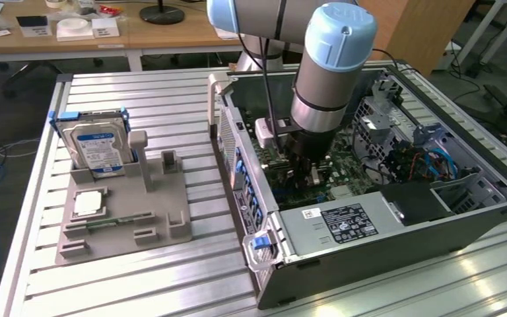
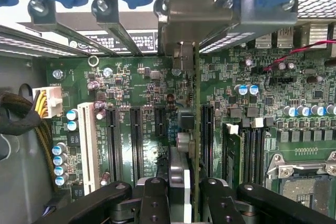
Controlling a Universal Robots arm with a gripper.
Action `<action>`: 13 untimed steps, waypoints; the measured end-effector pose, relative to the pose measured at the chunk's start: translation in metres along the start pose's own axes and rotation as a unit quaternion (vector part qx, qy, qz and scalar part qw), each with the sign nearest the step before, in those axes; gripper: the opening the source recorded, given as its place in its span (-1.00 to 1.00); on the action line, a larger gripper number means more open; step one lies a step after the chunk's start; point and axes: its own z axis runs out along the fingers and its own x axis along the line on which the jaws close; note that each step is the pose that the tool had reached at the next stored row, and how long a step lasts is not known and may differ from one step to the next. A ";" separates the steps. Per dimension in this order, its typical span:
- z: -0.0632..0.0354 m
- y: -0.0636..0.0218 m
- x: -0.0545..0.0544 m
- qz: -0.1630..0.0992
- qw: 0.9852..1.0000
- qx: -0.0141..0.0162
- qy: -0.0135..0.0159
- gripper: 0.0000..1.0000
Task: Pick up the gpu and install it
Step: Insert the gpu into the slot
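Observation:
My gripper (image 2: 185, 192) is shut on the gpu (image 2: 190, 129), which I see edge-on as a thin green board with a dark cooler on one face. Its silver end bracket (image 2: 178, 19) reaches up against the case's rear slot openings. The card stands upright over the motherboard (image 2: 131, 77), between the black expansion slots (image 2: 135, 140) and a long black slot (image 2: 207, 129). Whether it sits in a slot I cannot tell. In the exterior view the gripper (image 1: 311, 173) is down inside the open PC case (image 1: 465, 198), with the arm above it.
A grey fixture (image 1: 169, 198) on the exterior view's left holds an upright hard drive (image 1: 100, 148) with a blue-white label. Inside the case are the power supply (image 1: 342, 224), blue cables (image 1: 434, 162), memory slots (image 2: 252, 150) and a white connector (image 2: 47, 102) with a black cable bundle.

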 end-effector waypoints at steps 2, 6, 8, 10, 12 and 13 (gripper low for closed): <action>-0.0018 -0.0002 0.000 0.000 1.000 0.001 -0.001 -0.44; -0.0035 0.0000 0.000 0.000 1.000 0.000 0.000 -0.44; -0.0034 0.0004 0.000 0.000 1.000 0.000 0.000 -0.44; -0.0027 0.0008 0.000 0.000 1.000 0.000 0.000 -0.44; -0.0018 0.0010 0.000 0.000 1.000 0.000 0.000 -0.44; -0.0015 0.0011 0.000 0.000 1.000 0.000 0.000 -0.44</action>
